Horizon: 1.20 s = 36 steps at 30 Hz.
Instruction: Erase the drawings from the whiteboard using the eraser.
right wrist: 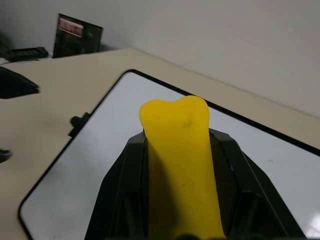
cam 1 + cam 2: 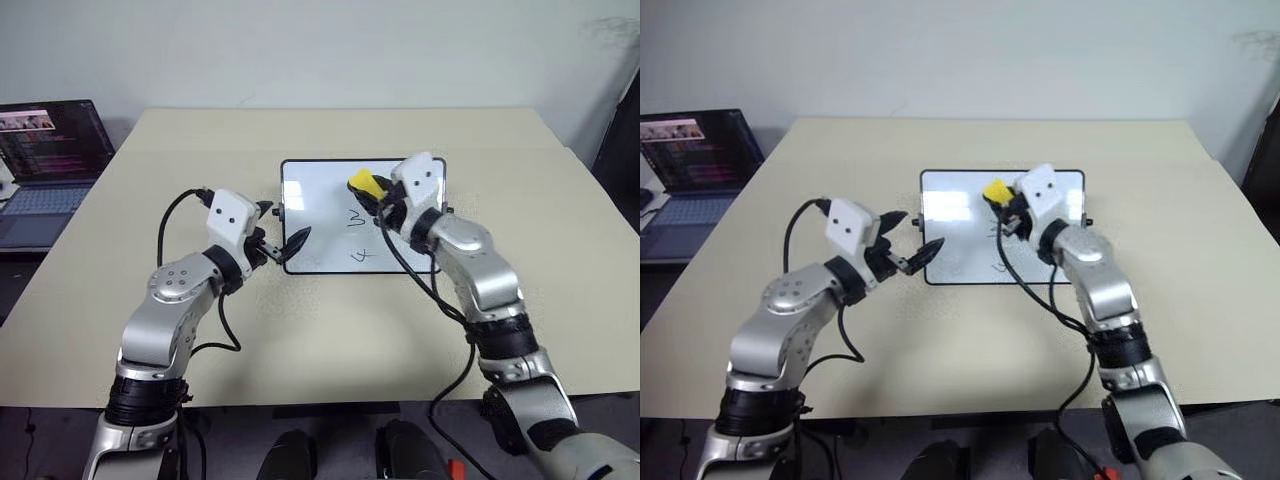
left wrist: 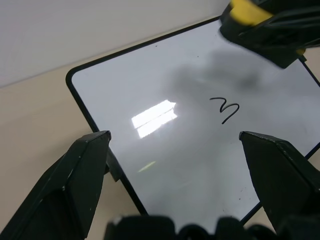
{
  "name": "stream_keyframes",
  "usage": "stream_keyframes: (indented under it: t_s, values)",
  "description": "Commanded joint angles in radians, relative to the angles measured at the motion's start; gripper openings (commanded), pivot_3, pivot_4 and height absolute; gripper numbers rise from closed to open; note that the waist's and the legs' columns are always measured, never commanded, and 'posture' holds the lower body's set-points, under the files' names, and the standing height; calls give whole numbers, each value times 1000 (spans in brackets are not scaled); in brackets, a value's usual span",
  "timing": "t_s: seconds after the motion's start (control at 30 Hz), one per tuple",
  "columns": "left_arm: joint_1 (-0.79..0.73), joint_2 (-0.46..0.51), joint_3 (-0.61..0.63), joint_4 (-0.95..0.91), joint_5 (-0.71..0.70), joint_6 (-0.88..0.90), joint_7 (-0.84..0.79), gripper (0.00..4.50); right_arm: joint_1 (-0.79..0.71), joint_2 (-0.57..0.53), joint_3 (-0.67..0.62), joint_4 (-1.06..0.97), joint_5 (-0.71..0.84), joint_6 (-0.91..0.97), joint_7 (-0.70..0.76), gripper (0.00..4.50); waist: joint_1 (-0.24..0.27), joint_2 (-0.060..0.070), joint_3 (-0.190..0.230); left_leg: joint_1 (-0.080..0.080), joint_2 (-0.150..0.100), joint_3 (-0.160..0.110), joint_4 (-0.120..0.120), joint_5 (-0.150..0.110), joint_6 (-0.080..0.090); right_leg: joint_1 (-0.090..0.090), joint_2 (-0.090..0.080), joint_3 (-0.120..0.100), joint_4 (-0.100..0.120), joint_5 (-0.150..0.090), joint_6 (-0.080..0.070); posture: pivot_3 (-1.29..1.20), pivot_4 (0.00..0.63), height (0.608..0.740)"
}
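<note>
The whiteboard stands propped up in the middle of the table. Two black drawings show about halfway across it: a squiggle like a 3 and one like a 4 below it. My right gripper hovers in front of the board's upper right part, shut on the yellow eraser, which sticks out past its fingers. The 3 lies just below the eraser. My left gripper stands open at the board's left short edge, one finger outside the frame and the other in front of the white surface.
An open laptop sits off the table's far left corner. The beige table has bare surface all round the board. A small black knob juts from the board's left edge between my left fingers.
</note>
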Motion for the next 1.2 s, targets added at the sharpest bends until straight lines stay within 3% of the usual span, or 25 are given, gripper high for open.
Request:
stream_keyframes:
  t_s: [0.03, 0.27, 0.43, 0.77, 1.2]
  values:
    - [9, 15, 31, -42, -2, -21, -2, 4500, 73, -38, -18, -127, 51, -6, 52, 1300, 0, 0, 0, 0, 0, 0, 0, 0, 0, 0, 0, 0, 0, 0, 0, 0, 150, 740]
    - [63, 45, 24, -73, -13, -3, -35, 4500, 265, -183, 38, -265, 15, -84, 147, 1300, -1, 0, 0, 0, 0, 0, 0, 0, 0, 0, 0, 0, -1, 0, 0, 0, 150, 740]
    - [82, 63, 14, -83, -9, 3, -61, 4500, 271, -225, 94, -206, -127, -277, 102, 1300, -3, -1, 1, 1, 0, 1, 0, 0, 0, 1, 1, 0, 0, 0, 0, 0, 150, 740]
    - [83, 69, 22, -72, -10, 19, -69, 4500, 74, -71, 136, 148, -252, -550, -45, 1300, -1, -2, 1, 4, 0, 2, 0, 1, -1, 3, 1, 1, 0, 0, 0, 0, 150, 740]
    - [69, 92, 13, -104, -62, 32, -146, 4500, -251, -7, 161, 793, -357, -817, -142, 1300, -4, -1, 2, 4, 0, 2, -1, 1, -2, 3, 0, 1, -1, 0, 0, 0, 150, 740]
